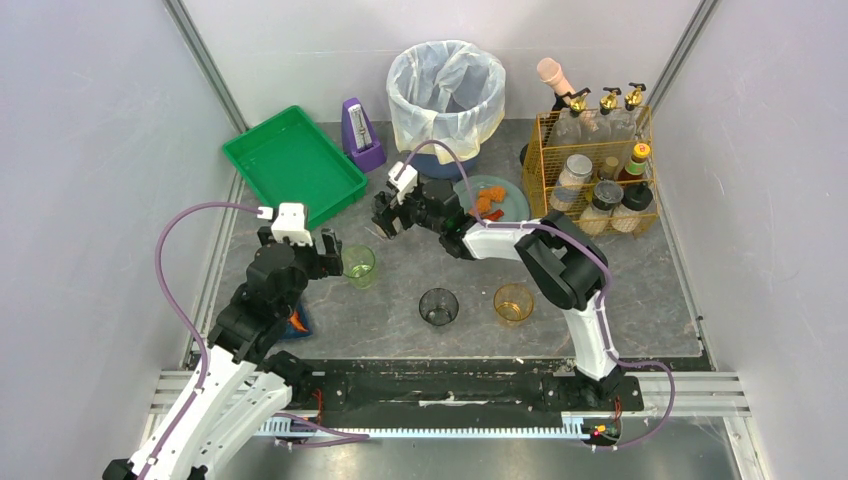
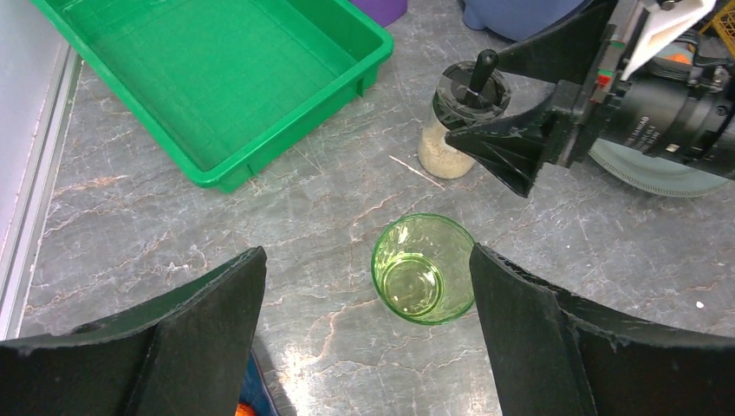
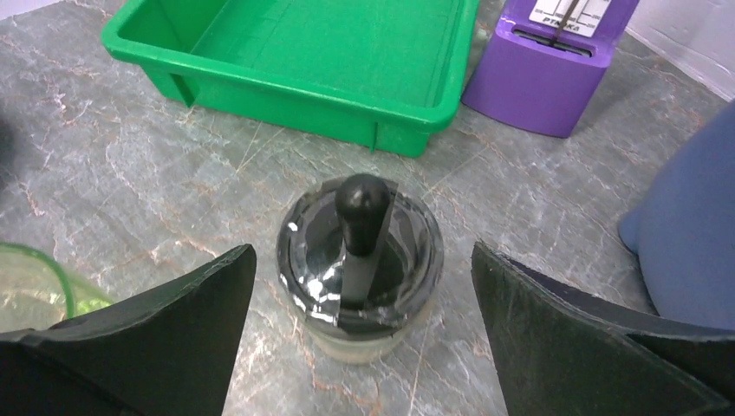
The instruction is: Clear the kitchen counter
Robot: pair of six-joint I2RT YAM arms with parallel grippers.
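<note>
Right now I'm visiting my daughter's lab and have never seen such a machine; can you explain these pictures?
Two white-and-black robot arms are bolted at the near edge of a dark-grey marbled kitchen counter. The wide picture comes from a camera overhead; the other two from cameras on the wrists, and the black wedges there are each arm's own claw. The left claw is open, a green drinking glass close by one finger. The right claw is open around a small clear jar with a black knobbed lid. Neither grips anything. Also there: a green plastic tray, a dark glass, an amber glass.
</note>
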